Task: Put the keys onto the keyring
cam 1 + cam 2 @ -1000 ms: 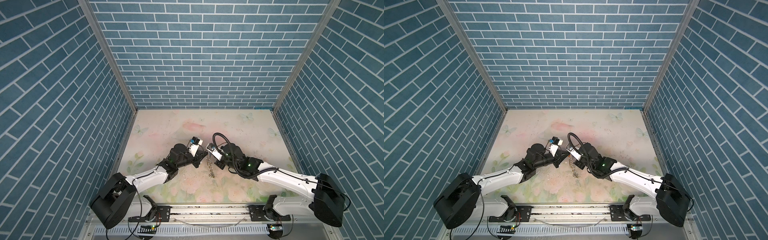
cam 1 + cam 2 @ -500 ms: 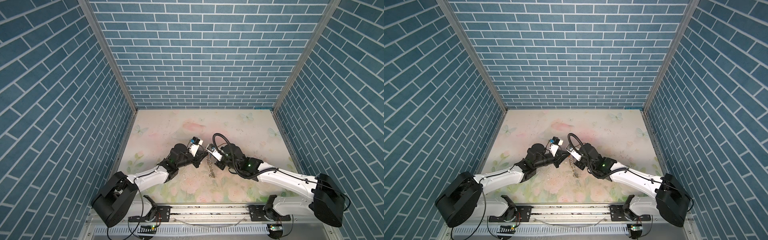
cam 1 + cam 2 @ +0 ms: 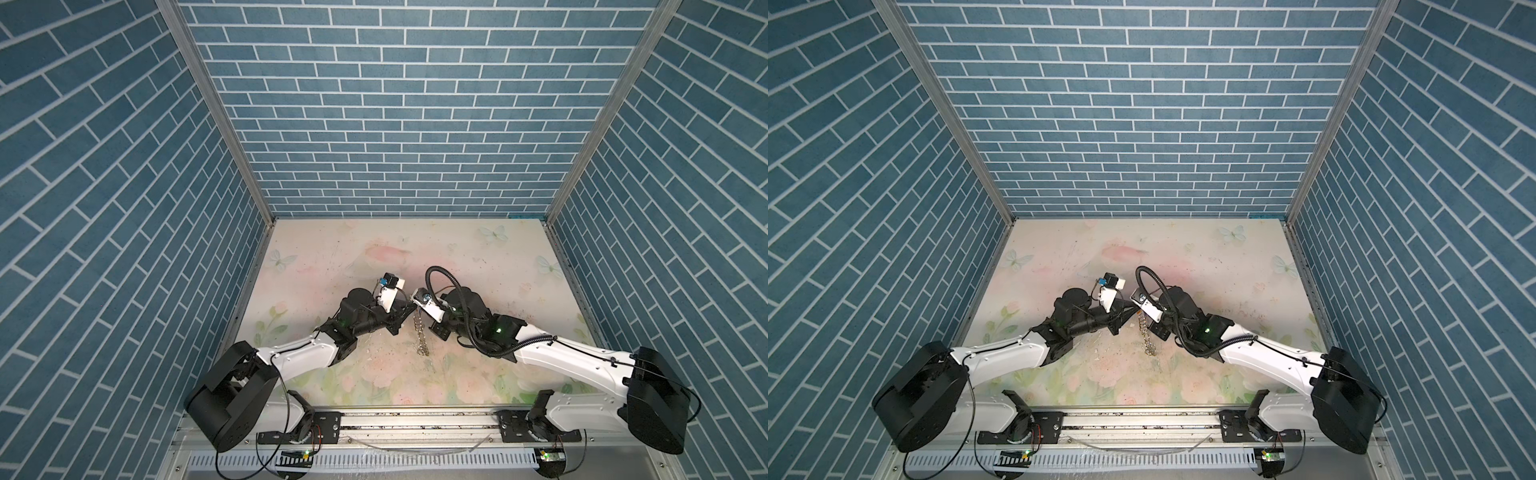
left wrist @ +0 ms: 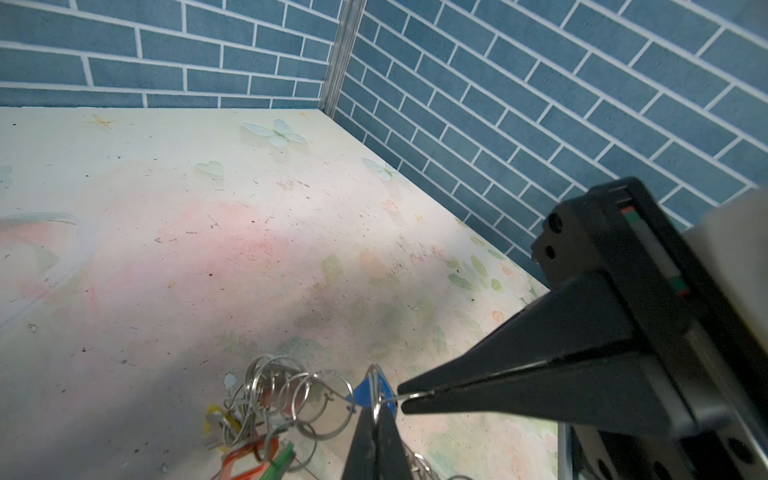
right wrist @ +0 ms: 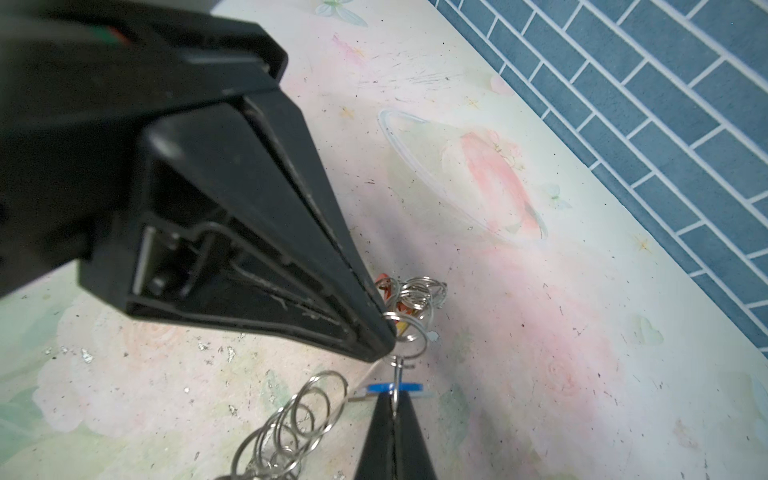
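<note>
In both top views my left gripper [image 3: 408,310] and right gripper [image 3: 417,314] meet tip to tip above the middle of the table. The keyring [image 3: 420,338] hangs from them as a chain of silver split rings down to the tabletop [image 3: 1147,338]. In the left wrist view my left gripper [image 4: 376,401] is shut on a small split ring [image 4: 376,384] beside a blue-tagged key [image 4: 362,392]. The right gripper [image 4: 409,398] pinches a thin silver loop right next to it. Red, green and yellow tagged keys [image 4: 249,453] hang bunched among the rings. In the right wrist view my right gripper [image 5: 394,397] is shut on a ring at the blue tag [image 5: 380,387].
The flowery tabletop [image 3: 478,266] is walled in by blue brick panels at the back and on both sides. Small flecks of debris [image 5: 85,355] lie on it near the grippers. An aluminium rail [image 3: 415,419] runs along the front edge.
</note>
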`<state>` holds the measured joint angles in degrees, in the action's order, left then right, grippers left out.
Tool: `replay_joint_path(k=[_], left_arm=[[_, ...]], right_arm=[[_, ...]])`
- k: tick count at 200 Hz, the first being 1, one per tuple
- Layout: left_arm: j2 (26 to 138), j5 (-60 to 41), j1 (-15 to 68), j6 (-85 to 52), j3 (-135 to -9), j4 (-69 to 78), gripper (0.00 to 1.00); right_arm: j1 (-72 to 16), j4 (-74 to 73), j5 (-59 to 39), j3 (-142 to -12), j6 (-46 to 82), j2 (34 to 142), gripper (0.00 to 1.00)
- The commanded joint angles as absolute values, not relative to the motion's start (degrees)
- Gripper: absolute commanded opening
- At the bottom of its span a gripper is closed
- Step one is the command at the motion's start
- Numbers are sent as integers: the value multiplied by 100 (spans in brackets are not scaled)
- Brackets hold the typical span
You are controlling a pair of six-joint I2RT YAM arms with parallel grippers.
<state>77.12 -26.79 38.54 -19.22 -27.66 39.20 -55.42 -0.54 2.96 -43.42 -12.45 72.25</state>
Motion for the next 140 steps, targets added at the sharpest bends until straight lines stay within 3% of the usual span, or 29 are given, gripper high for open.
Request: replay_joint_path(k=[1, 39, 140], left_arm=[[7813, -2249, 3841, -2273, -2666, 4680, 0], [7688, -1544, 3863, -2578, -2598, 4745, 0], [8520, -1793, 3937, -2916, -2509, 7015, 0]], right_arm=[[-5580, -60, -139, -4355, -1236, 7207, 0], [-5578, -192, 48, -4390, -947, 7216, 0], [-5564, -367, -232, -4500, -394, 7271, 0]])
